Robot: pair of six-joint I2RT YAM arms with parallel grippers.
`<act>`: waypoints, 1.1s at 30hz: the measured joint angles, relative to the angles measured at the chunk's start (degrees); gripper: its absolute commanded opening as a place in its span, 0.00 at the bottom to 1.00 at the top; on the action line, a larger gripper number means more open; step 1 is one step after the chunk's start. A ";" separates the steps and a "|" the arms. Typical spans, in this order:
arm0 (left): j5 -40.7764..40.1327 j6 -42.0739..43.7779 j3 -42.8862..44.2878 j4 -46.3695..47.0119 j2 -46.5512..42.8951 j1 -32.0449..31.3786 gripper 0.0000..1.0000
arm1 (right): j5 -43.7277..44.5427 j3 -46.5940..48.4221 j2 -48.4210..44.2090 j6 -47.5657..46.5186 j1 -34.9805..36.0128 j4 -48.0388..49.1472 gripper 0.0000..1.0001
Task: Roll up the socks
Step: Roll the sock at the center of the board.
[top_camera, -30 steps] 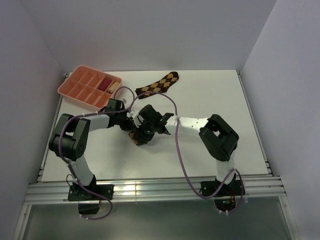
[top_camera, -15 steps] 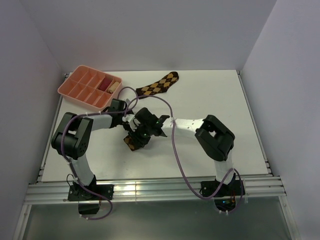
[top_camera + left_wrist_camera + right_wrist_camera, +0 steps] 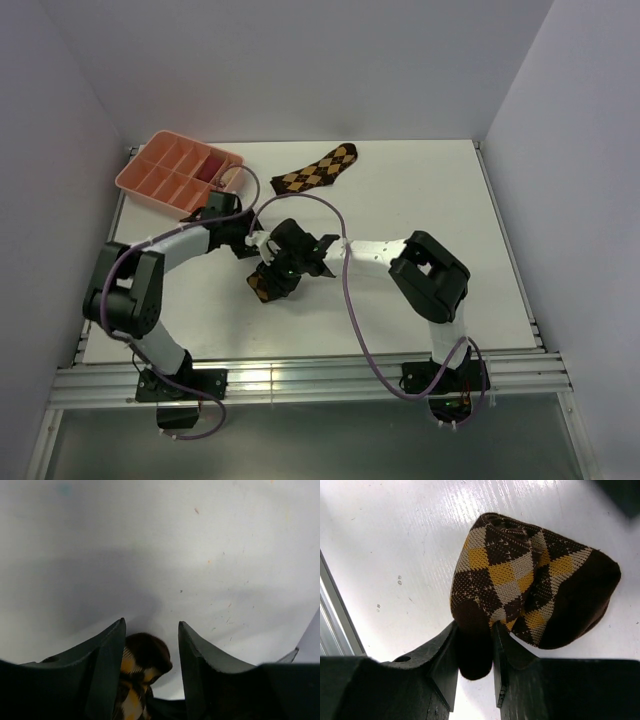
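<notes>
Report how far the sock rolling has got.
Nothing looks finished. In hand: the near argyle sock is bunched into a loose roll, with the right gripper shut on its dark edge and the left gripper open and empty. Left: tighten that roll, then roll the far argyle sock, which lies flat at the far side of the table.

flat sock [image 3: 318, 168] far side | bunched sock [image 3: 262, 290] mid-table (right tool [image 3: 277, 278] on it) | pink tray [image 3: 150, 179] far left

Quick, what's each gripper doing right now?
Left gripper: open and empty, clear of the bunched dark brown argyle fabric sock.
Right gripper: closed on that sock's edge.
</notes>
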 measured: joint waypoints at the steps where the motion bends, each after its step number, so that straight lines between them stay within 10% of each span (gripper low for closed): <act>1: -1.55 -0.04 -0.22 -1.42 -2.14 0.90 0.54 | 0.24 0.00 -0.02 0.00 0.07 0.00 0.00; 20: -15.72 -14.43 -27.10 -10.27 -42.42 3.50 0.52 | 5.53 -0.11 -0.72 1.01 2.56 0.61 0.00; 33: -10.36 -14.40 -29.31 0.68 -28.61 4.20 0.39 | 6.58 -0.85 -1.18 1.90 2.60 1.07 0.00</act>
